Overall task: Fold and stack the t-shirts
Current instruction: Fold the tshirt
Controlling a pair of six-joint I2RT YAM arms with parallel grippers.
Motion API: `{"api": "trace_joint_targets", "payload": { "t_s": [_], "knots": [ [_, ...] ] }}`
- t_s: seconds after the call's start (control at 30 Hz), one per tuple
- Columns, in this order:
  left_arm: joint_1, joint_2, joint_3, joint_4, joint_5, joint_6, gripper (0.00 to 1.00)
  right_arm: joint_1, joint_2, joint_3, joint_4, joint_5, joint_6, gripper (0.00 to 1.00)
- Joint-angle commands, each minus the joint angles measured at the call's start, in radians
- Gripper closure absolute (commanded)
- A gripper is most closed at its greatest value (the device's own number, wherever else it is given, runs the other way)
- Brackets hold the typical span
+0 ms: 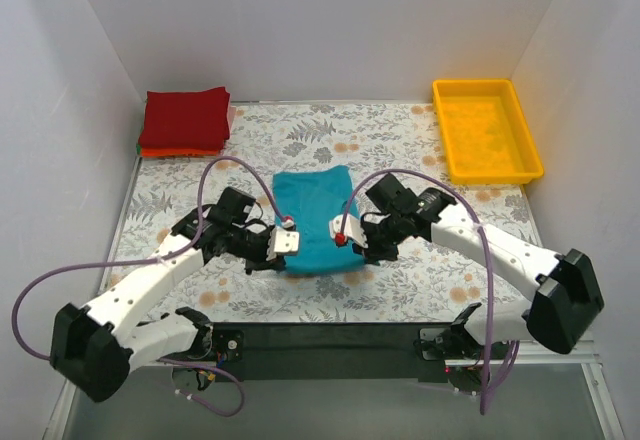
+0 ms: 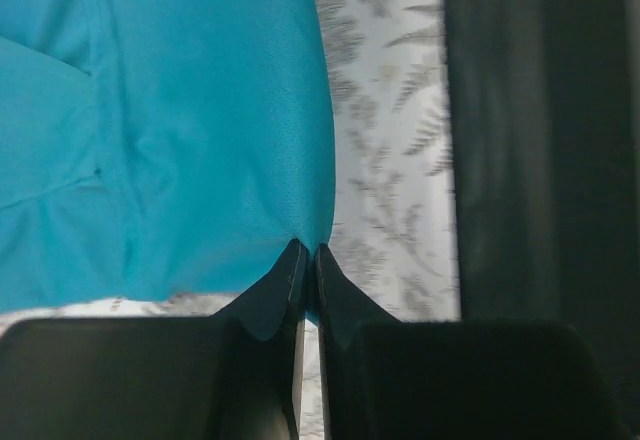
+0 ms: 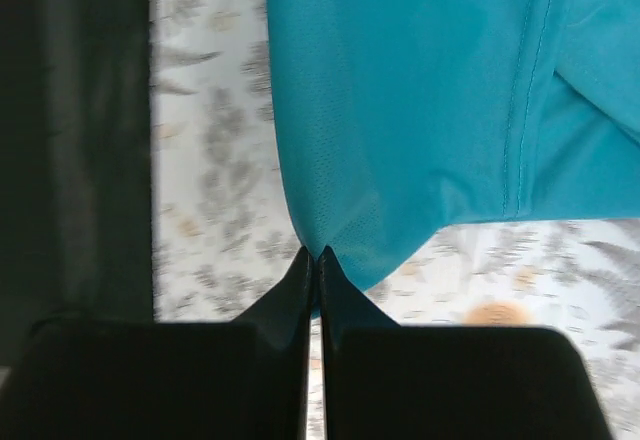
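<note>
The teal-blue t-shirt (image 1: pixel 312 215) lies in the middle of the table, its near end lifted off the floral covering. My left gripper (image 1: pixel 283 243) is shut on the shirt's near left corner (image 2: pixel 305 230). My right gripper (image 1: pixel 342 230) is shut on its near right corner (image 3: pixel 320 230). The cloth hangs from both pinch points, with a seam showing in each wrist view. A folded stack with a dark red shirt (image 1: pixel 184 117) on top sits at the far left corner; an orange shirt (image 1: pixel 180 151) and a green edge (image 1: pixel 138 146) show beneath it.
A yellow plastic tray (image 1: pixel 519 119) stands at the far right. The floral table covering (image 1: pixel 400 140) ends at a dark strip along the near edge (image 1: pixel 330 335). White walls close in the back and sides.
</note>
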Motion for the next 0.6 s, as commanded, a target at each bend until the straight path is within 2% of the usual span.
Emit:
{"api": "trace_joint_targets", "payload": {
  "t_s": [0.0, 0.1, 0.2, 0.27, 0.33, 0.37, 0.4, 0.43, 0.57],
  "knots": [
    [-0.035, -0.111, -0.016, -0.208, 0.107, -0.041, 1.00, 0.029, -0.093, -0.064, -0.148, -0.125, 0.044, 0.99],
    [-0.037, -0.145, -0.015, -0.265, 0.126, -0.053, 1.00, 0.026, -0.091, -0.035, -0.229, -0.197, 0.027, 0.99],
    [-0.037, -0.138, 0.011, -0.194, 0.100, -0.123, 1.00, 0.020, -0.047, 0.069, -0.240, -0.183, -0.002, 0.99],
    [-0.029, -0.080, 0.033, -0.134, 0.068, -0.117, 1.00, 0.000, 0.036, 0.138, -0.240, -0.159, -0.043, 0.99],
    [0.032, -0.011, 0.065, -0.101, 0.063, -0.066, 1.00, -0.031, 0.152, 0.255, -0.244, -0.156, -0.083, 0.99],
    [0.070, 0.079, 0.094, -0.104, 0.086, -0.041, 1.00, -0.064, 0.192, 0.295, -0.245, -0.153, -0.122, 0.99],
    [0.119, 0.127, 0.159, -0.117, 0.116, -0.013, 1.00, -0.078, 0.237, 0.330, -0.246, -0.151, -0.142, 0.99],
    [0.217, 0.176, 0.203, -0.149, 0.162, 0.054, 1.00, -0.092, 0.321, 0.402, -0.251, -0.150, -0.157, 0.99],
    [0.354, 0.416, 0.353, -0.158, 0.180, 0.117, 1.00, -0.145, 0.530, 0.580, -0.257, -0.150, -0.215, 0.99]
  ]
}}
